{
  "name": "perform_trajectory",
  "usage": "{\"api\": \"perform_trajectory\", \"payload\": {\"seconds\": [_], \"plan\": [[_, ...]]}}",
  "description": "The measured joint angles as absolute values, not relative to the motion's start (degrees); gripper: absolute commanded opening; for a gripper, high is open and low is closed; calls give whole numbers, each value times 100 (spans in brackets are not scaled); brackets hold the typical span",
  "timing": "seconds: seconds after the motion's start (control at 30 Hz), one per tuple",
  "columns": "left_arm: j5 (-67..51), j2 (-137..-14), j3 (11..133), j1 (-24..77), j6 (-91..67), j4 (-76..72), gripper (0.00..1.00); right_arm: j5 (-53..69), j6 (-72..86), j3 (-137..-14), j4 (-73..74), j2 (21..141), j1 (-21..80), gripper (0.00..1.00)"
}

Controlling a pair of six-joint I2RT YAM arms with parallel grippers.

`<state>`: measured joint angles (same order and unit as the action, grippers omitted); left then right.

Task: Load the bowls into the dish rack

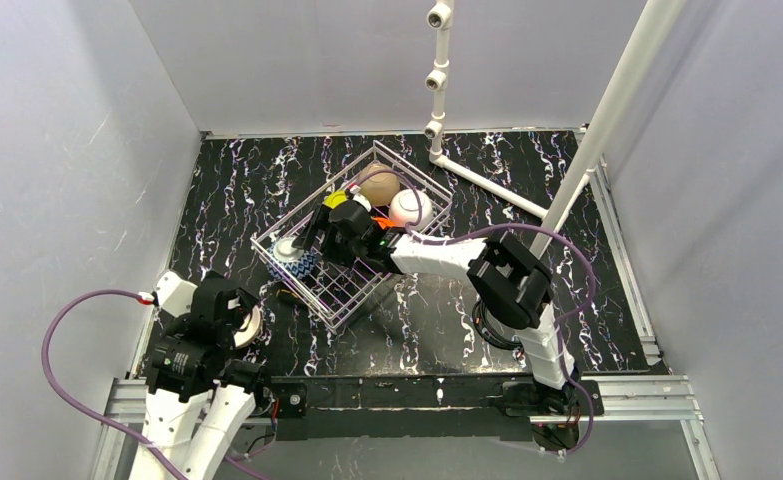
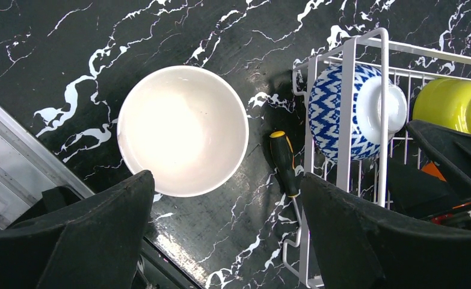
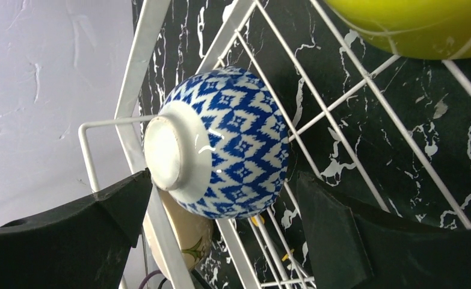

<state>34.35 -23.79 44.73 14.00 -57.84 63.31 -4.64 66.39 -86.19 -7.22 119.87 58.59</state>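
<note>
Rim grab probably: cream round ceramic bowl (image 2: 183, 129) beside white wire dish rack (image 2: 347, 108) looks slick, chippable; left gripper (image 2: 225, 186), right gripper (image 3: 224, 180) gaping.

The black, white-veined marble-look worktop (image 1: 237, 190) carries a silvery-white wire-grid dish rack (image 1: 292, 283) near its centre, set at an angle. A cream-white round bowl (image 2: 183, 130) stands mouth-up at 8 o'clock. A black-and-yellow-handled screwdriver (image 2: 283, 158) lies between them, just beside the rack's corner. A white pipe frame (image 1: 492, 187) rests at 1 o'clock.
</note>
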Motion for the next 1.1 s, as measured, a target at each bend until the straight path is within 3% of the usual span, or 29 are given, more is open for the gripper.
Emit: {"api": "perform_trajectory", "payload": {"seconds": [0.6, 0.93, 1.1], "plan": [[3522, -2322, 4473, 1400, -5741, 6353, 91, -742, 7391, -8991, -432, 12350, 5970, 98], [3522, -2316, 4473, 1400, -5725, 6351, 91, -757, 7701, -8982, -528, 12438, 5975, 85], [3522, -2314, 4473, 1400, -5704, 6351, 91, -735, 7743, -8958, -659, 12477, 5959, 69]]}}
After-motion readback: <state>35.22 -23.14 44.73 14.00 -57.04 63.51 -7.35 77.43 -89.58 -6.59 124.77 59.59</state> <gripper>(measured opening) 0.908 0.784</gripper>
